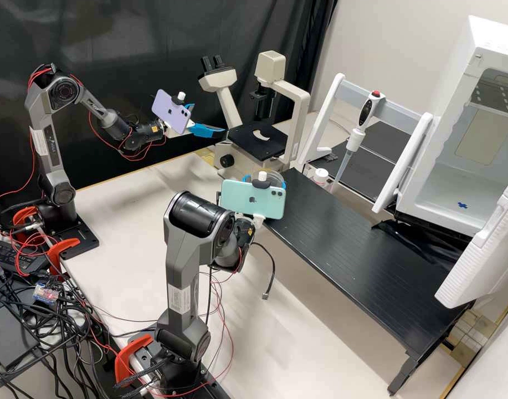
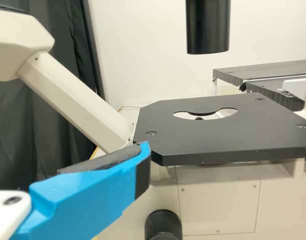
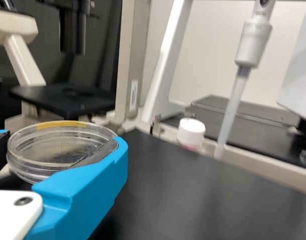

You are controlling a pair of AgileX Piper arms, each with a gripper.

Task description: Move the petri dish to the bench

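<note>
My right gripper (image 1: 266, 178) is behind the green phone in the high view, at the near left end of the black raised bench (image 1: 342, 233). The clear, round petri dish (image 1: 274, 176) is held level there. In the right wrist view my right gripper (image 3: 62, 142) is shut on the petri dish (image 3: 57, 150), one finger on either side; yellow tape marks its rim. The left gripper (image 1: 208, 119) stands open beside the microscope stage (image 1: 257, 139). One blue finger of the left gripper (image 2: 92, 195) shows in the left wrist view, below the stage (image 2: 223, 132).
A pipette (image 1: 356, 133) hangs on a white stand behind the bench, with a white-capped bottle (image 1: 321, 175) near its tip. The microscope's light column (image 1: 298, 116) rises beside the stage. On the right, a white incubator (image 1: 458, 188) has its door open over the bench.
</note>
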